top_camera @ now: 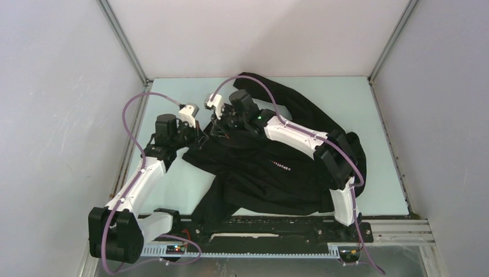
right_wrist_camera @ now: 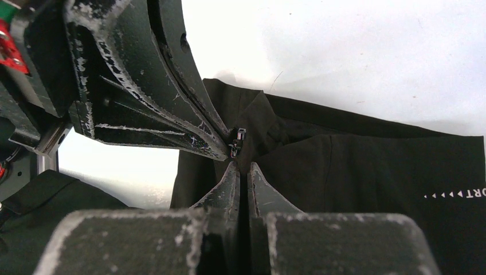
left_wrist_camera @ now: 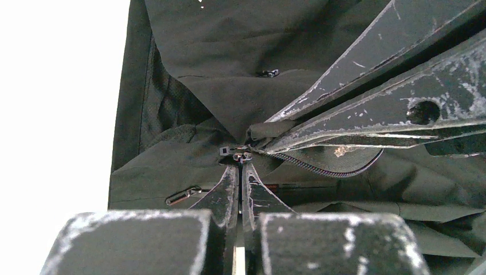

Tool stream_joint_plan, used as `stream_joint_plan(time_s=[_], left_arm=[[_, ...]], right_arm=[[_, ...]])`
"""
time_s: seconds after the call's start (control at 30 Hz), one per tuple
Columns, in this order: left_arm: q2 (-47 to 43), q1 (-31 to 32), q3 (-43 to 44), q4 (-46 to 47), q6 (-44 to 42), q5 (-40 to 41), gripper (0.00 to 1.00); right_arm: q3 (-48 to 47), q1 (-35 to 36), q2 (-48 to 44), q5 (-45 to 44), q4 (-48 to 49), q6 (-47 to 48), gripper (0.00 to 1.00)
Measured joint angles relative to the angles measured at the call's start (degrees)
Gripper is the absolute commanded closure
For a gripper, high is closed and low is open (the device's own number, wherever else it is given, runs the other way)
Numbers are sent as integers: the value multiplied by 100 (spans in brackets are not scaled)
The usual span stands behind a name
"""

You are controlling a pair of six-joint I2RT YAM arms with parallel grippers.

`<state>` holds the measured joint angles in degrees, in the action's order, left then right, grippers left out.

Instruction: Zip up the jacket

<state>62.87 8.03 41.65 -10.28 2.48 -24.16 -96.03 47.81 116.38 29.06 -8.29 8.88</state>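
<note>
The jacket [top_camera: 277,173] lies crumpled on the desk [top_camera: 357,104], towards the middle and right, one sleeve thrown back toward the far wall. Both arms reach over it and meet at its left end.

My left claw [left_wrist_camera: 240,166] is pressed together, its tips nipping the jacket right at the small metal zipper slider [left_wrist_camera: 235,152]. Whether it has the slider itself or only the cloth under it, I cannot tell. My right claw [right_wrist_camera: 241,167] is also pressed together, pinching a fold of the jacket just beside that same slider. The two sets of tips are almost touching.

I judge this thing to be light, soft and wholly limp. It will not hold any shape, and it will bunch and drag across the desk rather than stay put. The cloth looks smooth and thin, so it is likely to slip out of a shallow pinch. The run of zipper teeth [left_wrist_camera: 338,168] curves loosely away from the slider, so it needs pulling straight before the slider will travel.

The best hold, I think, is one claw on the slider or its tab and the other on the zip's end just below, keeping the track taut. I would avoid the pocket zip pull [left_wrist_camera: 182,196] nearby, which is easy to mistake for the main one. The pale lettering [right_wrist_camera: 455,195] marks the chest.
</note>
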Motion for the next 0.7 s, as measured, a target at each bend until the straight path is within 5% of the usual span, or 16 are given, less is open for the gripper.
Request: stream_joint_plan(time_s=[0.7], left_arm=[[-31, 26, 0, -28, -9, 13, 100]], right_arm=[[-640, 87, 295, -216, -533, 229, 100]])
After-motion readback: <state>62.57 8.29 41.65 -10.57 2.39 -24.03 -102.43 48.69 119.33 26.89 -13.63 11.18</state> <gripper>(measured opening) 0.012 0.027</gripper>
